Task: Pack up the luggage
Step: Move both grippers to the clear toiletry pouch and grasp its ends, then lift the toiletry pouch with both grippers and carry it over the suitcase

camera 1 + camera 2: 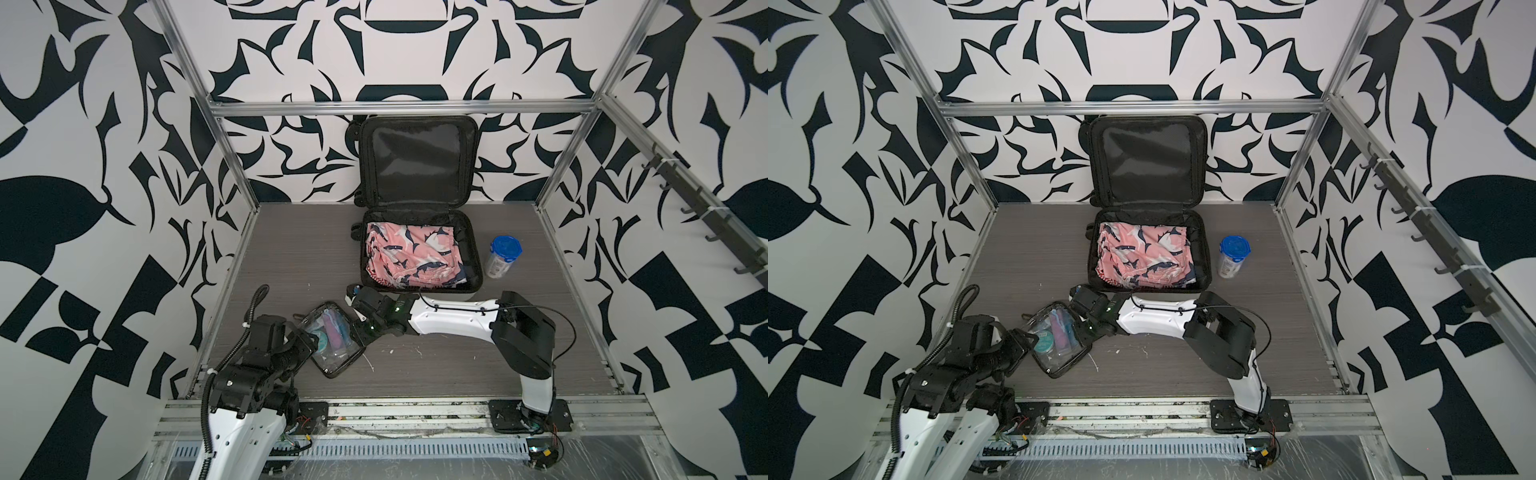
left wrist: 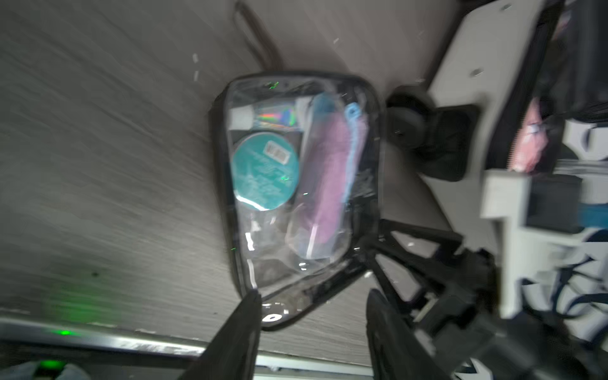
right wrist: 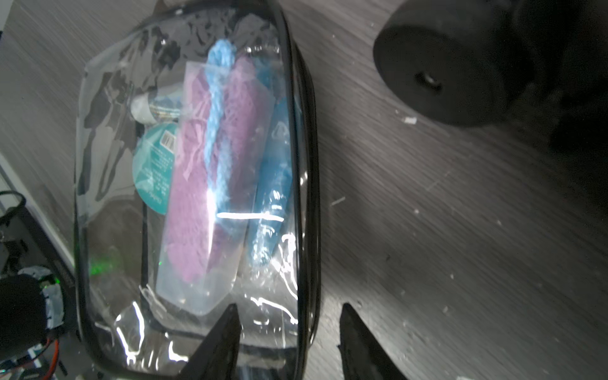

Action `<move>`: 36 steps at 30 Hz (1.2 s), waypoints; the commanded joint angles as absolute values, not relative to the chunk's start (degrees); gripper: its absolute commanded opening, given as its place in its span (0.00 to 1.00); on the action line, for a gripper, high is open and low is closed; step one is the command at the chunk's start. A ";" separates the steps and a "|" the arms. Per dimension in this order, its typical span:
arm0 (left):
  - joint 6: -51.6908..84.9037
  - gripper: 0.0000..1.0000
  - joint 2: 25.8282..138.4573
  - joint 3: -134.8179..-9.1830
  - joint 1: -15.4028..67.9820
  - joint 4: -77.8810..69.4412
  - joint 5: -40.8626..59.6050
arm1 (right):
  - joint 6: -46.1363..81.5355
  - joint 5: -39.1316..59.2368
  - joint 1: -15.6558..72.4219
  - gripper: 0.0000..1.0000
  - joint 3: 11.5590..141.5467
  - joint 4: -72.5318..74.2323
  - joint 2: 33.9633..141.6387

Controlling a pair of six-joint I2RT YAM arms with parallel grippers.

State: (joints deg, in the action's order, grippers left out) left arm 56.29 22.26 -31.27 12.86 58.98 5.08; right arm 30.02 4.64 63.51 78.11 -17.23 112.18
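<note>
The luggage lies open at the back middle of the table, its lid propped against the rear wall and its base flat in front, already holding a pink patterned cloth. A blue-lidded canister stands just beside its right wall. Near the front, to the left of the base and apart from it, lies the clear pouch, its long axis running roughly front to back. From the pouch, the open base is further back and to the right. The right gripper reaches across the middle to the pouch's luggage-side edge. Its jaws stand apart astride the black trim, but whether they pinch it I cannot tell. Its forearm runs along the luggage's front wall, so this arm is the nearer one. The left gripper is above the pouch's left side, jaws apart with nothing between them. The coming move likely carries the pouch back and rightward over the front wall.
</note>
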 commanded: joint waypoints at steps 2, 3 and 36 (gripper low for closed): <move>58.21 0.49 23.09 -27.00 12.83 60.33 5.56 | 30.15 3.65 63.65 0.51 82.32 -16.85 112.51; 58.23 0.48 23.46 -26.22 12.83 59.71 5.70 | 30.15 3.60 63.63 0.51 82.66 -16.94 112.90; 53.34 0.00 28.85 -27.42 12.83 51.60 3.17 | 32.58 11.48 63.72 0.00 91.58 -17.00 118.34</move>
State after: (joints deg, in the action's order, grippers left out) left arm 55.57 28.42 -22.92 12.86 50.78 4.93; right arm 31.48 7.70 63.07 89.25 -18.52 120.88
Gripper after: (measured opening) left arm 0.053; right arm 0.053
